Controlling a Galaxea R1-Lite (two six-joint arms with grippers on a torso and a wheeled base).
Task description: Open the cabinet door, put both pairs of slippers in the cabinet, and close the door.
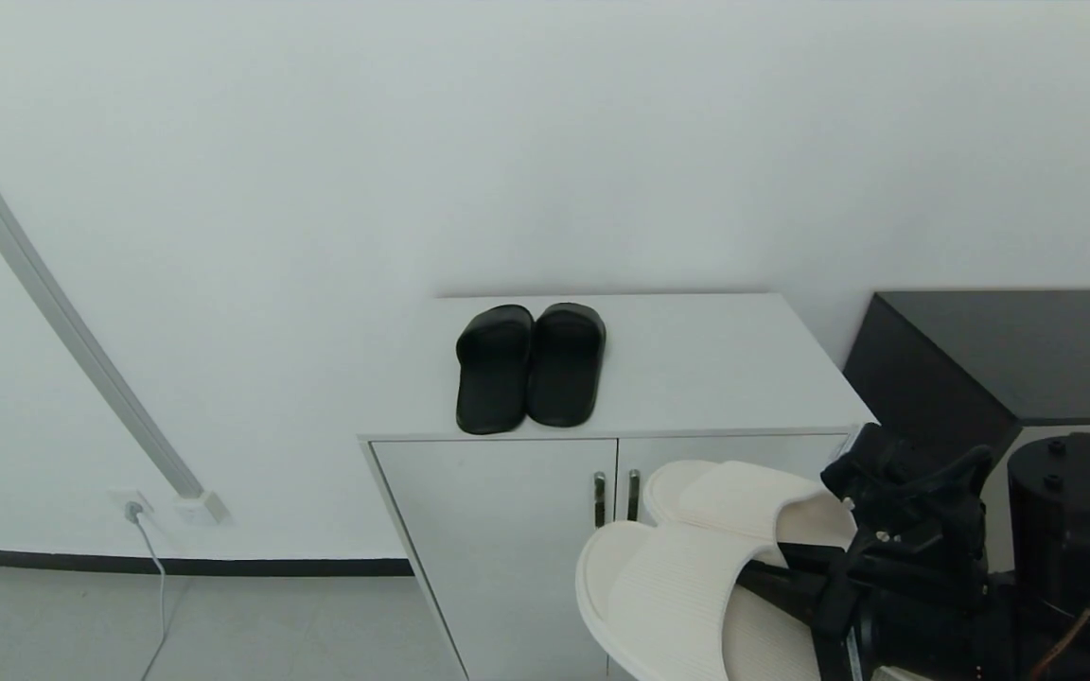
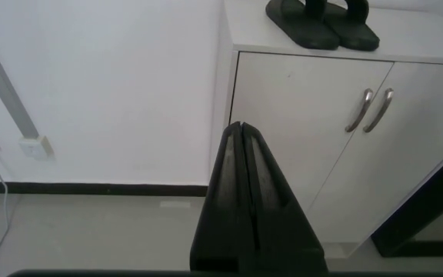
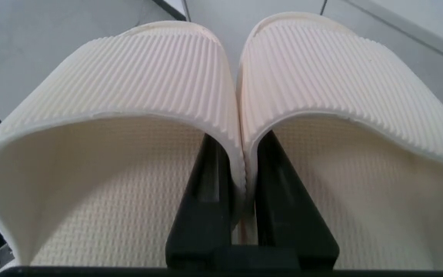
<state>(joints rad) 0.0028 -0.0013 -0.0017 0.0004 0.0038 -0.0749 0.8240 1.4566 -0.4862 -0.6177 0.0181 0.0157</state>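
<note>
Right gripper [image 3: 241, 165] clamped the white slippers [image 3: 152, 85] before the closed cabinet [image 1: 498, 530]; left gripper [image 2: 242, 142] jaws together, empty; black slippers [image 1: 528, 364] sat on top.

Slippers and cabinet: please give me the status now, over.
Right gripper shut on white slippers, held before the cabinet. Left gripper shut, empty. Black slippers on cabinet top. Both doors closed, blocking entry.

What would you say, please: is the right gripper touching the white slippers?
Touching. The right wrist view shows the right gripper with its fingers pinching the adjoining strap edges of both white slippers between them.
</note>
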